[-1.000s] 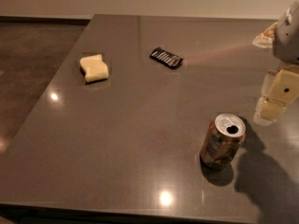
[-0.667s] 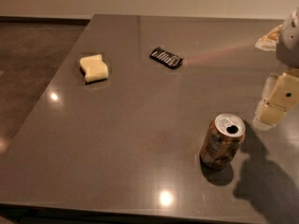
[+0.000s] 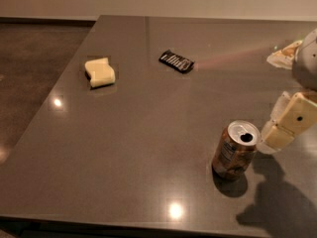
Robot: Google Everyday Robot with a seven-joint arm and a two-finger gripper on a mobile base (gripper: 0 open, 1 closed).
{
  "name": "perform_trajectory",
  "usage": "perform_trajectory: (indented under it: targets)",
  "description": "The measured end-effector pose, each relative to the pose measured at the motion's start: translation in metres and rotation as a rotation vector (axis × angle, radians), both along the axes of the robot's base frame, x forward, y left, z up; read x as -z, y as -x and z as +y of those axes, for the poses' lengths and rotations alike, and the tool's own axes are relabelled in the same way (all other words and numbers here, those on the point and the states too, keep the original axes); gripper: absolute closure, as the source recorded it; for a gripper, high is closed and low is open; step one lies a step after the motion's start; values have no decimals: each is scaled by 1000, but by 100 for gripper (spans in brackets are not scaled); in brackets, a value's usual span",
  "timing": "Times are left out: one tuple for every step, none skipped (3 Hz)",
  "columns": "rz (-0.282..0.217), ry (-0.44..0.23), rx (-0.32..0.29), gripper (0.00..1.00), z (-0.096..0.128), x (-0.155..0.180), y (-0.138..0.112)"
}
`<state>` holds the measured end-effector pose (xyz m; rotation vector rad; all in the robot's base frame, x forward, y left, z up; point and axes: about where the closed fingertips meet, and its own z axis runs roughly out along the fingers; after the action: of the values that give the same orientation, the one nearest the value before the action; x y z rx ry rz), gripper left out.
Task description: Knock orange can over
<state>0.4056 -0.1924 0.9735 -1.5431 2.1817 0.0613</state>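
Observation:
The orange can [image 3: 235, 150] stands upright on the grey table [image 3: 148, 148] near the front right, with its silver top and pull-tab hole facing up. My gripper [image 3: 277, 133] hangs just to the right of the can, its cream fingers [image 3: 292, 118] close to the can's upper rim with a thin gap between them and the can. It holds nothing.
A pale yellow sponge block [image 3: 99, 72] lies at the back left. A flat black snack wrapper [image 3: 176, 61] lies at the back middle. Part of my gripper shows at the right edge. The table's front edge runs just below the can.
My gripper has moved slightly left and down toward the can. The can has stayed upright in the same spot.

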Motion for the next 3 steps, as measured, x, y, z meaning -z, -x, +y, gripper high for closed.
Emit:
perform_trajectory:
  targets:
    - [5,-63,-5,0,8,18,4]
    - [20,-110,-15,0,16,47,5]
    - [33,-129,-23,0,20,59,8]
